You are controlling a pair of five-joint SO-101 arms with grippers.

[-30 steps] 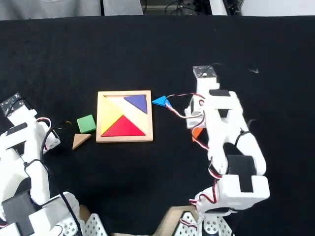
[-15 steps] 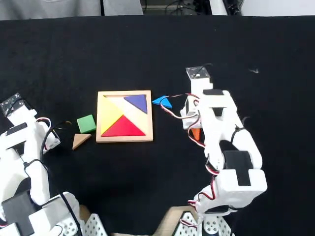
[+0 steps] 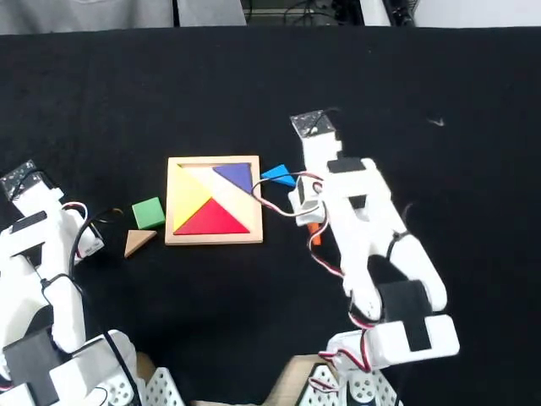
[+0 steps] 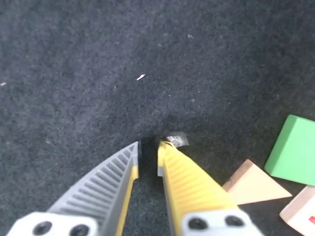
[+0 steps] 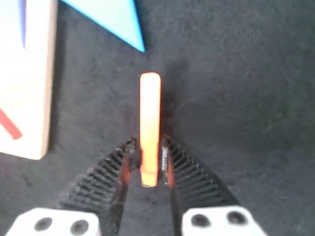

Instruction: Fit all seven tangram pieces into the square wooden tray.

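Right jaws: clenched on the orange piece (image 5: 149, 128), which stands on edge between them, its thin side facing the wrist camera; whether its lower edge touches the bench (image 3: 439, 85) cannot be told. From above, the orange piece (image 3: 314, 230) shows under the right arm, just beside the right side of the square wooden tray (image 3: 213, 238) and apart from it. Left jaws: drawn nearly together on nothing, tips low over bare black cloth near the bench's left edge. Light blue triangle (image 3: 279, 176): flat on the bench, just outside the tray's far right corner, one tip pointing towards the orange piece in the right wrist view (image 5: 110, 17). Tray: left of the bench's middle, holding three pieces laid flat, namely a yellow triangle (image 3: 188, 196) on its left side, a red triangle (image 3: 211, 220) along its near side, and a dark blue triangle (image 3: 235, 176) at its far right corner; bare wood shows along the far and right sides. Green square (image 3: 148, 212): on the bench just left of the tray. Tan triangle (image 3: 138, 241): just beside the green square, towards the near edge, between the tray and the left arm.
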